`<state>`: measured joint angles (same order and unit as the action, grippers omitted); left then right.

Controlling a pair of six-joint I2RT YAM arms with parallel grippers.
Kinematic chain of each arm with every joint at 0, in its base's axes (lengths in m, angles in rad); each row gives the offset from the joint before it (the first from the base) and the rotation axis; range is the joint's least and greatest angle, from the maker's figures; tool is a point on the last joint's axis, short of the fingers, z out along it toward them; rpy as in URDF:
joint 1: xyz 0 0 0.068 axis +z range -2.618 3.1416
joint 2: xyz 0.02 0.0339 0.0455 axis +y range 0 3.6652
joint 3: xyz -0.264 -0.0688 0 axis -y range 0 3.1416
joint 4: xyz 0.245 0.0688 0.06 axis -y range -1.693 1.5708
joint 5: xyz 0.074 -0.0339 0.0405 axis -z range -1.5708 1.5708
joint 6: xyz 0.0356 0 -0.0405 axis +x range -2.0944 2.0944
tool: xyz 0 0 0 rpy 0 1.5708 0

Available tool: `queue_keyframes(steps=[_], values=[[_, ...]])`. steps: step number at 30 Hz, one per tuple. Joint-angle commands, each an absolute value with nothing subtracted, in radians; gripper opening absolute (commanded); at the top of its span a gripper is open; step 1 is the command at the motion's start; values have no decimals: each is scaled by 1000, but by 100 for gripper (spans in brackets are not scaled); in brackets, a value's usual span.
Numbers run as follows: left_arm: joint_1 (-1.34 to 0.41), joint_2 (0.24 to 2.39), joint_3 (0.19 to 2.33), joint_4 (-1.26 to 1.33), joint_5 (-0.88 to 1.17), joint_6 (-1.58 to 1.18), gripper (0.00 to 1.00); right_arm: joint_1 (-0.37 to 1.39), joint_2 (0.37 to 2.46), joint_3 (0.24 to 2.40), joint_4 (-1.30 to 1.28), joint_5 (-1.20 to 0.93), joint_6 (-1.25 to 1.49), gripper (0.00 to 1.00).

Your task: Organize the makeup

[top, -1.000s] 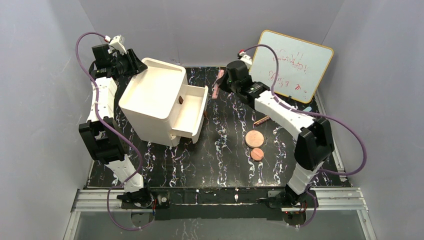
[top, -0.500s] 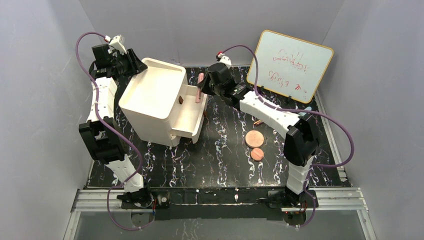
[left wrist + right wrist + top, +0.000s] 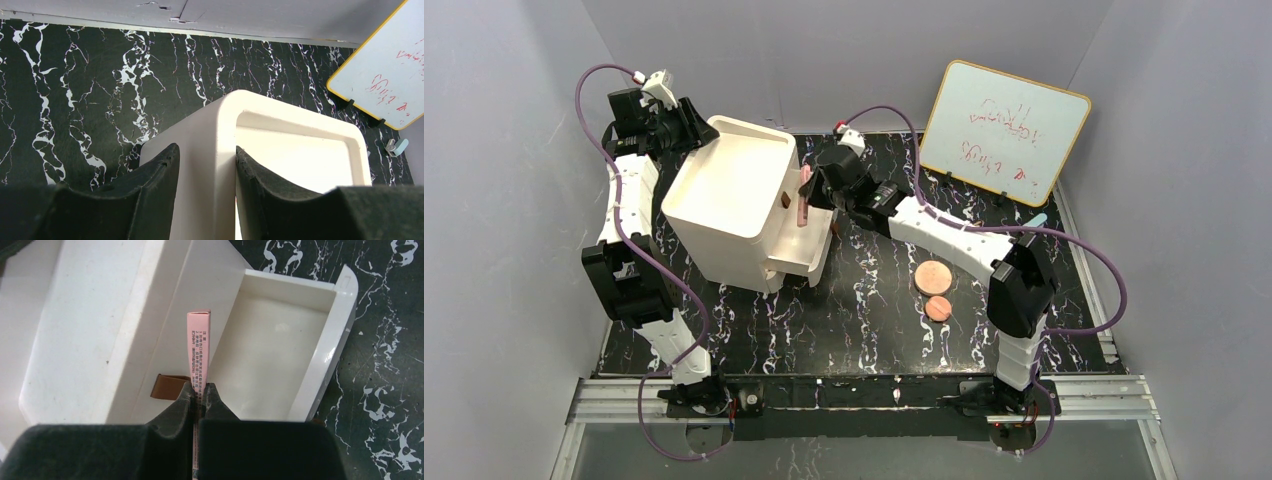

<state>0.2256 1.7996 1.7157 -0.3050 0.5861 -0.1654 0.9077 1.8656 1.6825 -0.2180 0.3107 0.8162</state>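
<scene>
A white drawer organizer (image 3: pixel 729 195) stands at the back left with a lower drawer (image 3: pixel 816 232) pulled out. My left gripper (image 3: pixel 692 126) is shut on the organizer's back corner wall (image 3: pixel 206 125), one finger outside and one inside. My right gripper (image 3: pixel 817 190) is shut on a slim pink makeup stick (image 3: pixel 198 347). It holds the stick roughly level over the open drawer (image 3: pixel 270 355), close to the organizer's front. Two copper-pink makeup discs lie on the mat to the right: the larger disc (image 3: pixel 932 275) and, just in front of it, the smaller disc (image 3: pixel 938 307).
A brown knob (image 3: pixel 167 386) shows on the drawer front above the open one. A whiteboard (image 3: pixel 1009 130) with a yellow rim leans at the back right, with a small light-blue cylinder (image 3: pixel 1037 218) near its foot. Grey walls close in both sides and the back.
My right arm has swung left with the pink stick, from the back middle of the mat to over the open drawer. The left arm has not moved.
</scene>
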Motion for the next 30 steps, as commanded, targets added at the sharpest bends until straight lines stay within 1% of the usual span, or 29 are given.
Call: queue_keyframes(steps=[1, 11, 12, 15, 17, 18, 19, 20, 21, 22, 26, 30], values=[[207, 1822, 1715, -364, 603, -159, 41, 924, 1836, 1636, -216, 347, 847, 1], [208, 1820, 1715, -364, 604, -160, 41, 924, 1845, 1593, -224, 327, 882, 1], [207, 1820, 1715, -364, 604, -160, 41, 924, 1847, 1596, -223, 327, 880, 3], [208, 1818, 1715, -364, 603, -158, 41, 924, 1853, 1611, -218, 317, 865, 24], [208, 1819, 1714, -364, 603, -158, 41, 924, 1858, 1626, -218, 312, 855, 43], [209, 1818, 1713, -364, 602, -158, 41, 925, 1860, 1634, -219, 314, 848, 50], [209, 1818, 1714, -364, 602, -159, 41, 924, 1861, 1643, -221, 316, 841, 55], [208, 1818, 1713, -364, 602, -158, 41, 924, 1861, 1653, -223, 322, 829, 57], [208, 1818, 1714, -364, 600, -159, 41, 924, 1860, 1665, -228, 332, 819, 61], [207, 1818, 1713, -365, 600, -157, 41, 923, 1855, 1677, -231, 345, 804, 63], [207, 1816, 1713, -365, 598, -155, 42, 892, 1793, 1687, -233, 439, 746, 65], [207, 1816, 1712, -367, 598, -154, 42, 794, 1647, 1586, -185, 443, 738, 66]])
